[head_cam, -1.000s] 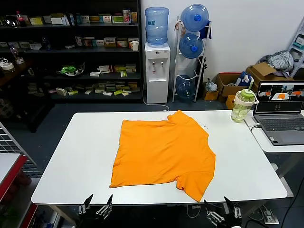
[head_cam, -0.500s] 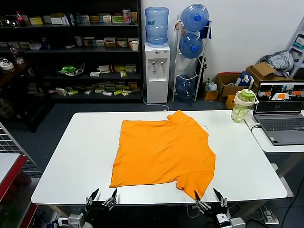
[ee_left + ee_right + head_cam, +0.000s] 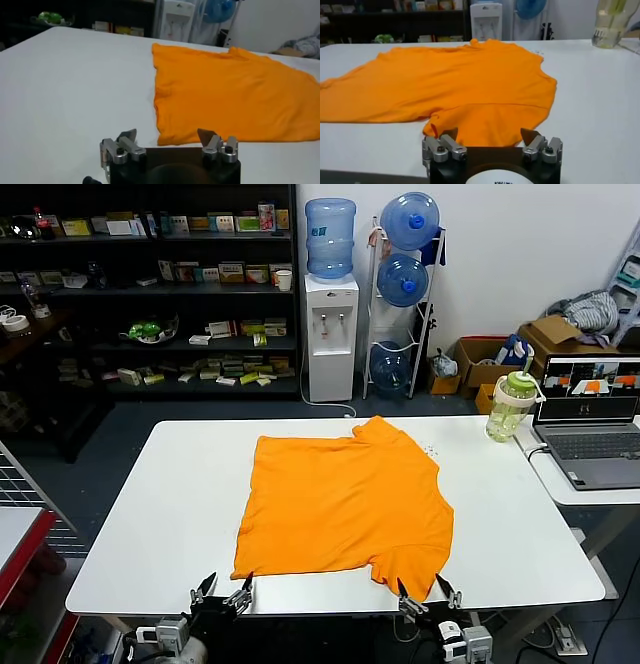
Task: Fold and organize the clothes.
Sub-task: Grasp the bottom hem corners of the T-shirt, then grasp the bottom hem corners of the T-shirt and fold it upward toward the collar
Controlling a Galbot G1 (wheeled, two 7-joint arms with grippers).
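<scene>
The orange T-shirt (image 3: 345, 502) lay flat on the white surface (image 3: 150, 514); the left claw (image 3: 221, 592) and right claw (image 3: 428, 598) hovered wide at its near edge, holding nothing.

My grippers wait at the near edge of a white table (image 3: 150, 514). Far ahead of them stands a dark shelf unit (image 3: 150, 294) full of small goods, against a white wall (image 3: 520, 234). Beside it I see a white water dispenser (image 3: 330, 334) and a rack of blue water bottles (image 3: 402, 294). The floor (image 3: 150, 434) is dark grey. Ahead to my right a side table (image 3: 560, 484) holds a laptop (image 3: 590, 419).
</scene>
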